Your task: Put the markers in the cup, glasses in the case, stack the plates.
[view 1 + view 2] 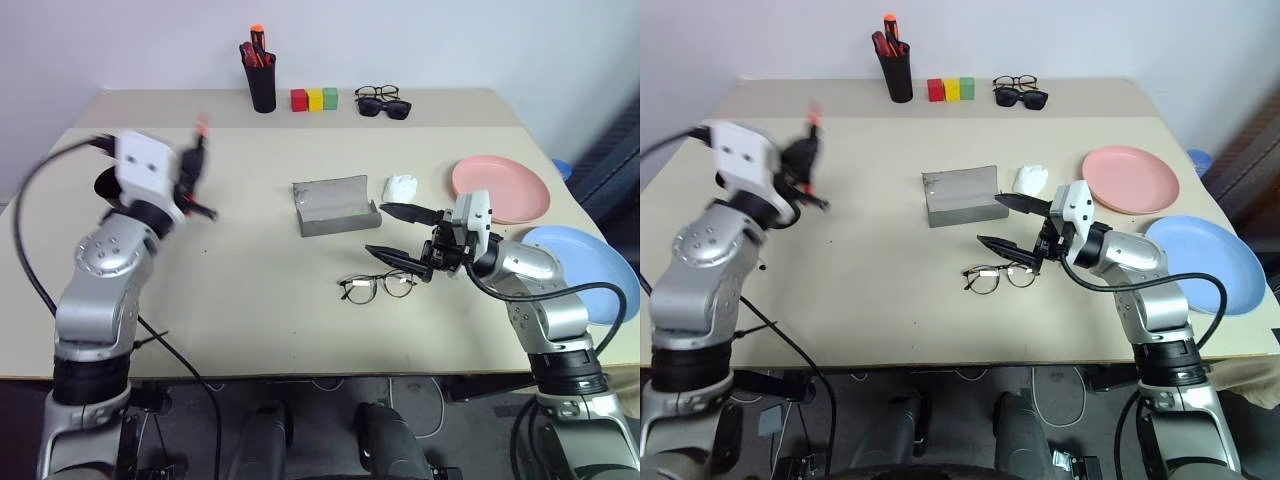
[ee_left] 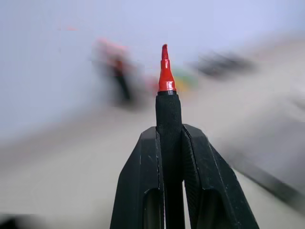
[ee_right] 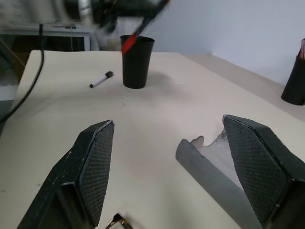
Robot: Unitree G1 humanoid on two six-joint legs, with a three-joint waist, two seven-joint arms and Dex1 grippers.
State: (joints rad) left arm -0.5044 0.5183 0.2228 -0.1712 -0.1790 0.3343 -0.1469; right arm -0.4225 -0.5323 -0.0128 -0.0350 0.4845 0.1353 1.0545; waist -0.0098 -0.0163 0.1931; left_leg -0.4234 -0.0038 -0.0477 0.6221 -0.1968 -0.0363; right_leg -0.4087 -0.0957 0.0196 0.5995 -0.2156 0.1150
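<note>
I see my beige table (image 1: 250,290) with the open grey case (image 1: 335,207) at its middle; nothing here carries readable writing. Right of the case lie the blue plate (image 1: 590,265) and the pink plate (image 1: 500,188), apart. My right gripper (image 1: 395,232) hangs spread wide just right of the case, above the glasses (image 1: 378,287). Far left of the case, my left gripper (image 2: 170,143) pinches a marker (image 2: 167,95), lifted above the table, with another marker (image 3: 101,80) lying beside the cup.
</note>
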